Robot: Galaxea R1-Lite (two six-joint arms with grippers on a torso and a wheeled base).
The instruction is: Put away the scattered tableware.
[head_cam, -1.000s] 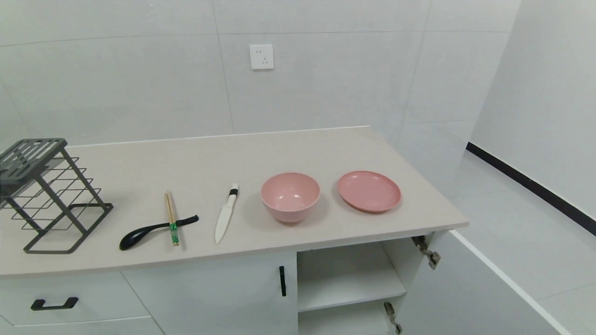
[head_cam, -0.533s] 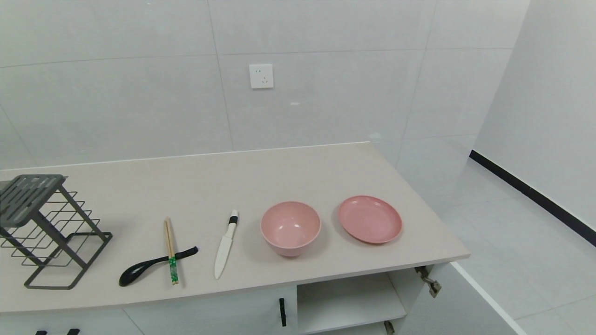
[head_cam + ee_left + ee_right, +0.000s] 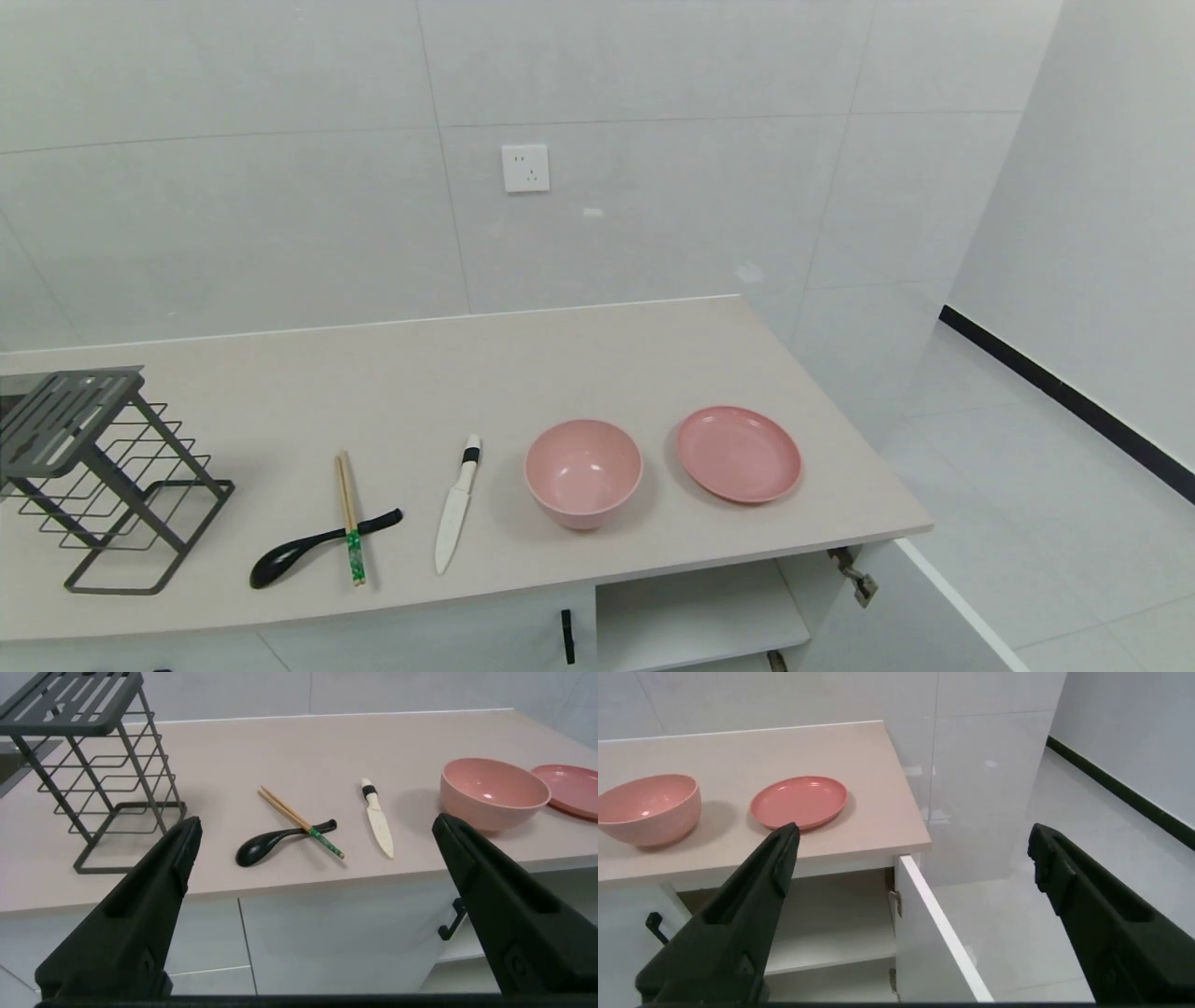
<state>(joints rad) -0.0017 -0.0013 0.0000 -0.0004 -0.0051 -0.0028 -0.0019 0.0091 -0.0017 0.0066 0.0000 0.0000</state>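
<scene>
On the beige counter [image 3: 420, 373] lie, from left to right, a black spoon [image 3: 308, 551] crossed by a pair of chopsticks [image 3: 350, 518], a white knife [image 3: 457, 504] with a black band, a pink bowl [image 3: 583, 471] and a pink plate [image 3: 739, 453]. My left gripper [image 3: 316, 826] hangs open in front of the counter's edge, facing the spoon [image 3: 271, 845], chopsticks [image 3: 299, 821] and knife [image 3: 378, 826]. My right gripper [image 3: 913, 833] is open too, off the counter's right front corner, with the bowl [image 3: 645, 807] and plate [image 3: 799, 801] beyond it. Neither holds anything.
A dark wire rack [image 3: 93, 476] stands at the counter's left end. Below the plate, a white cabinet door [image 3: 938, 938] is swung open towards me, showing a bare shelf [image 3: 822, 924]. A tiled wall with a socket [image 3: 525, 168] backs the counter.
The head view has shifted upward, so the counter sits lower in the picture. The tableware keeps its places on the counter.
</scene>
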